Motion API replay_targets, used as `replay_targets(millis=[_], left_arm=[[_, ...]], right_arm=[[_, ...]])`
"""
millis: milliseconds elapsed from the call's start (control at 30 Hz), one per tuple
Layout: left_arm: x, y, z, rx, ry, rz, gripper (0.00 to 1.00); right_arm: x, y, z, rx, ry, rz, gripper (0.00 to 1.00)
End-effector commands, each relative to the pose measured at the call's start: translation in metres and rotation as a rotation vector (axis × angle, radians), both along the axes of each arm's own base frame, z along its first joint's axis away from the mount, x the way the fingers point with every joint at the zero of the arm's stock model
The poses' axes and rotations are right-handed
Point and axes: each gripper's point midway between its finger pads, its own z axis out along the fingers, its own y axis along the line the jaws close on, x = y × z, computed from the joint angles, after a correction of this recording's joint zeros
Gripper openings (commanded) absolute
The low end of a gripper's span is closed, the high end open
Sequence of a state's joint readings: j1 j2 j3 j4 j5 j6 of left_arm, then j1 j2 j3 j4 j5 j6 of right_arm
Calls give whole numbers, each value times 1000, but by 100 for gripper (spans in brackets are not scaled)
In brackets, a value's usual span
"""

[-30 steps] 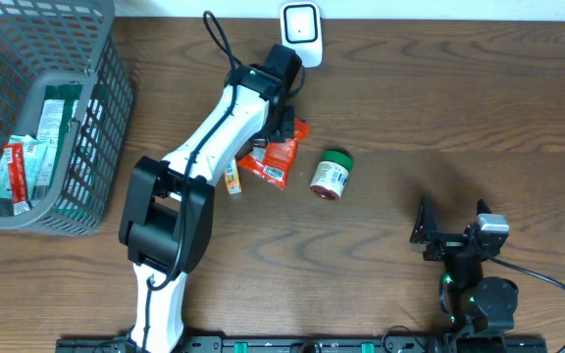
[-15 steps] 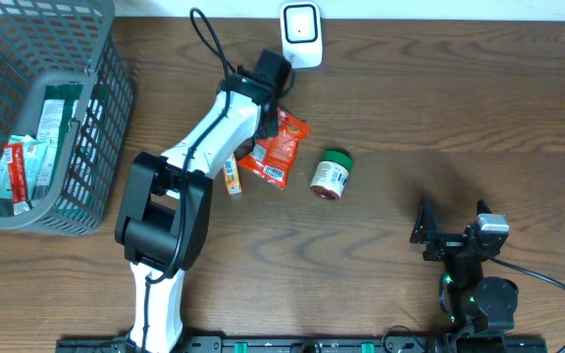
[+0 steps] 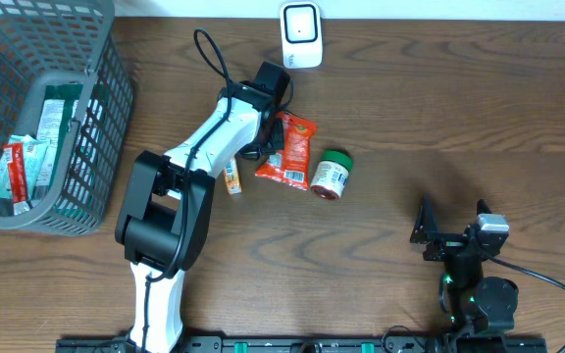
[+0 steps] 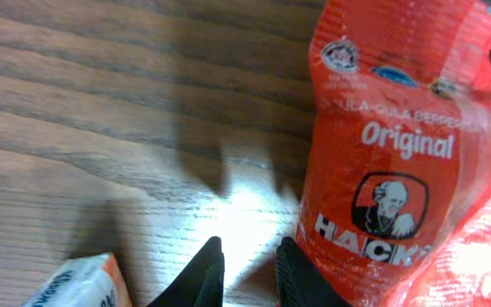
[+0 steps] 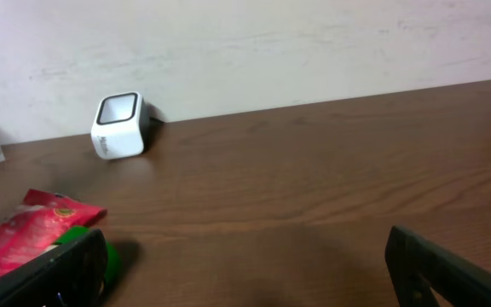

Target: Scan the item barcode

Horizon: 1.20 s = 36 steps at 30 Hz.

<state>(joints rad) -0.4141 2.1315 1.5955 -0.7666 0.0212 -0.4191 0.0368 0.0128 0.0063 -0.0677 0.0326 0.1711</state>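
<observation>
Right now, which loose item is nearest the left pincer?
The red Hacks pouch, beside the left pincer; the green-lidded jar and small stick packet lie farther off.

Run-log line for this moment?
left hand: nearly closed, beside red snack packet | right hand: open, empty | scanner: beyond packet

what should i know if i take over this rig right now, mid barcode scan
The left pincer is nearly closed, right beside the red pouch; I cannot tell if it grips it.
The right pincer is open and empty, near right of the table.
Things: the pouch is below the scanner, apart from it. A green-lidded jar is just right of the pouch, a small packet left of it. The basket at far left holds more packets.
Done: nothing shows a completed scan.
Left: present the pouch's barcode to the scanner.
</observation>
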Motion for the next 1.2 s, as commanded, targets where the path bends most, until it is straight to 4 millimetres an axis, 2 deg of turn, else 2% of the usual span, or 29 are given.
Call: replay_targets(millis=[0,67,100,200,433,600,633,700,767,867,967,1033,1133,1167], left_arm=[[3,-1,20,-22,-34,10,23],[10,4,38,-4,-90,19,24],[16,8,61,6,-150,28,26],[21,16,108,14,-268,41,29],[7,54,235,23,-570,108,35],[-17,107,319,47,-793,241,35],[-29,128,345,44,-860,282,35],[-42,152,367,46,-916,338,34],[-54,185,390,66,-969,419,34],[-70,228,413,114,-1000,534,34],[-82,266,419,177,-977,636,35],[-87,292,410,224,-933,704,38],[-87,328,384,287,-832,791,46],[-86,340,373,304,-795,817,53]], right_arm=[[0,-2,-2,-12,6,-6,99],[0,-2,-2,-12,6,-6,99],[0,-2,-2,-12,5,-6,99],[0,-2,-1,-12,5,-5,99],[0,-2,-2,-12,6,-6,99],[0,-2,-2,-12,5,-6,99],[0,-2,-2,-12,6,-6,99],[0,-2,-2,-12,6,-6,99],[0,-2,-2,-12,5,-6,99],[0,-2,-2,-12,5,-6,99],[0,-2,-2,-12,5,-6,99],[0,-2,-2,-12,6,-6,99],[0,-2,-2,-12,6,-6,99],[0,-2,-1,-12,5,-6,99]])
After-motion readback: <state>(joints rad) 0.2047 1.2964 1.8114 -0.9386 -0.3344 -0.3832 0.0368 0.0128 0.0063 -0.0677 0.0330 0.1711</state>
